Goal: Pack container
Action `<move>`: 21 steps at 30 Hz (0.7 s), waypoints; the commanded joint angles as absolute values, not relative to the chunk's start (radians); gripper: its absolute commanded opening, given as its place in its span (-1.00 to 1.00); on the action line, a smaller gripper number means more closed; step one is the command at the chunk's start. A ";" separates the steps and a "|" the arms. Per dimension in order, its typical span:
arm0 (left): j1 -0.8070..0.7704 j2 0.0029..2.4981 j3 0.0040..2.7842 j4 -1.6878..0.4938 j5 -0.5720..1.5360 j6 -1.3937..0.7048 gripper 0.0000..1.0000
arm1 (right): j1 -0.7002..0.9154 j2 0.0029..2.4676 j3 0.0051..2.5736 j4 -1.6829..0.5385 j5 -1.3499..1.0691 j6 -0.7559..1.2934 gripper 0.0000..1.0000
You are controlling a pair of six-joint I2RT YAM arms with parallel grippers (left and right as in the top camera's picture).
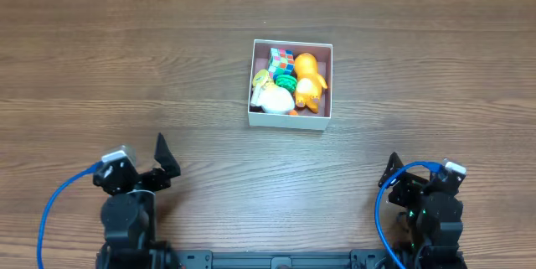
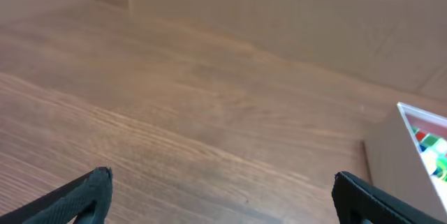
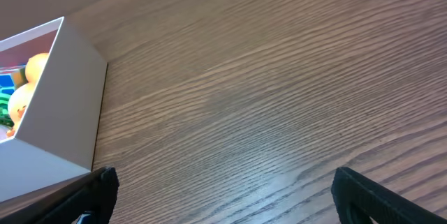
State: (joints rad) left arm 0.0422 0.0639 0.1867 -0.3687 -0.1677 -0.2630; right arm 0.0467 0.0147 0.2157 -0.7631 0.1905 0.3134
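Note:
The container [image 1: 291, 119] is a square white-walled box with a pinkish-brown inside, at the middle of the wooden table. In it lie an orange duck toy [image 1: 308, 80], a white toy [image 1: 275, 99], a green toy [image 1: 286, 80] and a colourful cube [image 1: 281, 58]. Its corner shows in the left wrist view [image 2: 398, 154] and its wall in the right wrist view [image 3: 63, 112]. My left gripper [image 1: 166, 160] [image 2: 222, 189] is open and empty near the front left. My right gripper [image 1: 394, 177] [image 3: 223, 185] is open and empty near the front right.
The wooden table [image 1: 126, 59] runs all round the box. Blue cables [image 1: 50, 210] hang by both arm bases at the front edge.

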 commanded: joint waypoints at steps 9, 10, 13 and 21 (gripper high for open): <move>0.053 0.004 0.103 -0.339 -0.167 -0.284 1.00 | 0.049 0.003 0.216 -0.758 0.201 0.307 1.00; 0.053 0.004 0.103 -0.339 -0.167 -0.284 1.00 | 0.049 0.003 0.216 -0.758 0.201 0.306 1.00; 0.052 0.004 0.103 -0.339 -0.167 -0.284 1.00 | 0.049 0.003 0.216 -0.758 0.201 0.307 1.00; 0.052 0.004 0.103 -0.339 -0.167 -0.284 1.00 | 0.049 0.003 0.216 -0.758 0.201 0.307 1.00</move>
